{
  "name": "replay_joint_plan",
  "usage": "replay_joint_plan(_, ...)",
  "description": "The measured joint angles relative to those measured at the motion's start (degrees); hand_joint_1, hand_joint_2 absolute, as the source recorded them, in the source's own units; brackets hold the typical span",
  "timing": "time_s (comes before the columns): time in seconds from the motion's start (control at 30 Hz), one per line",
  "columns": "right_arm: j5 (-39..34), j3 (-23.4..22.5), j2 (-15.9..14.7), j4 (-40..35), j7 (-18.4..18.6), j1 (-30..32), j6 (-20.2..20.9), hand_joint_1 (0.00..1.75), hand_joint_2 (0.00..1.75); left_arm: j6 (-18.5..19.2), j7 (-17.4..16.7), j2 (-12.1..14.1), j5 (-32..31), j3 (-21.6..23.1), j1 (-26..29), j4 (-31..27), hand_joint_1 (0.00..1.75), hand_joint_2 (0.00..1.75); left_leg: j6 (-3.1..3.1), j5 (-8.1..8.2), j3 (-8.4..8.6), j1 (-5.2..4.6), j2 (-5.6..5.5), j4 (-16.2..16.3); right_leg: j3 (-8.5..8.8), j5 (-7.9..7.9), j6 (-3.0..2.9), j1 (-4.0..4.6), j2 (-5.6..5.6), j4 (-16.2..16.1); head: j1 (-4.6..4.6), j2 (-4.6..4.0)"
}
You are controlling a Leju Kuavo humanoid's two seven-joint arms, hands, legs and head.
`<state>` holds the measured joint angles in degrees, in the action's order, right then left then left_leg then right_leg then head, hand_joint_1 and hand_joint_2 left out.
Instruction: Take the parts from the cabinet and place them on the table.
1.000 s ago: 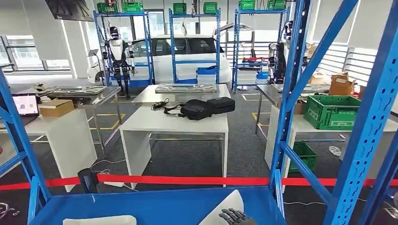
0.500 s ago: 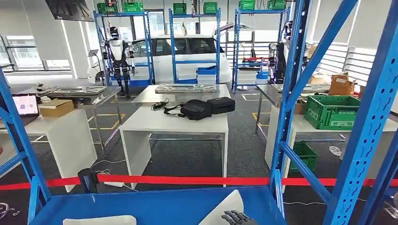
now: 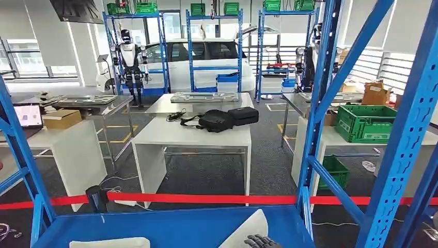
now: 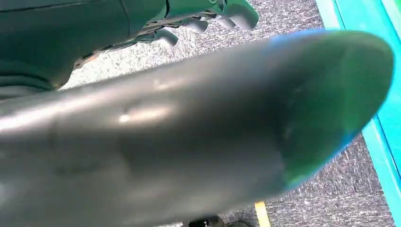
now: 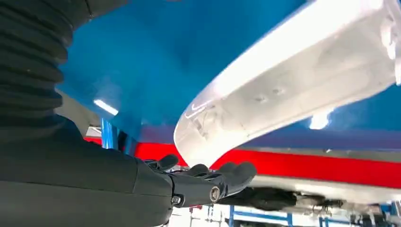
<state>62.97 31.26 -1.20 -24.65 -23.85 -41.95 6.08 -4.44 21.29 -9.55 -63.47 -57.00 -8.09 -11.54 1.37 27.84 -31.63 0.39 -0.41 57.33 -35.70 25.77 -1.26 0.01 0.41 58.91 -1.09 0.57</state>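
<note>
— Movement since a second ago: the right hand (image 3: 261,241) has slid slightly lower along the white part (image 3: 251,226) on the blue cabinet shelf (image 3: 181,225). No lift yet.

— Grip?

— Fingers lie loosely extended beside the part's end, holding nothing, I judge. Left hand: cannot tell.

— Containers?

— Green crate (image 3: 366,123), far beyond the shelf; contents unclear.

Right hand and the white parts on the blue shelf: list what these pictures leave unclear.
- Right hand: head view cuts it off at the bottom edge; whether it grips the white part cannot be told.
- Right wrist view: the fingers lie close to the part's end; contact is uncertain.
- Second white part: cropped by the bottom edge.
- Left wrist view: a blurred dark shape hides most; left hand state unclear.
</note>
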Motion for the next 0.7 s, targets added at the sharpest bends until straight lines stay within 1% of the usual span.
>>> replay_joint_plan(0.23,1.31,2.8,0.66,0.72,-0.46,-1.14,1.05,0.0,1.75,-0.02,0.0,0.0,0.0,0.07,0.02,0.13,0.0,0.0,0.0,0.0,0.0,0.0,0.0,0.0,0.0,0.0,0.0,0.01,0.0,0.0,0.0,0.0)
replay_joint_plan(0.47,3.58,6.29,1.92,0.96,-0.31,-1.8,-0.35,0.0,1.75,0.0,0.04,-0.22,-0.07,0.35,0.03,0.2,0.0,0.0,0.0,0.0,0.01,0.0,0.0,0.0,0.0,0.0,0.0,0.02,0.0,0.0,0.0,0.0)
replay_joint_plan(0.7,4.41,9.09,2.3,1.0,0.15,-2.03,-0.92,0.0,1.75,0.17,0.07,-0.37,-0.07,0.39,0.04,0.22,0.0,0.0,0.0,0.0,0.01,0.0,-0.01,0.0,0.01,0.0,0.0,0.01,-0.01,0.0,0.0,0.0)
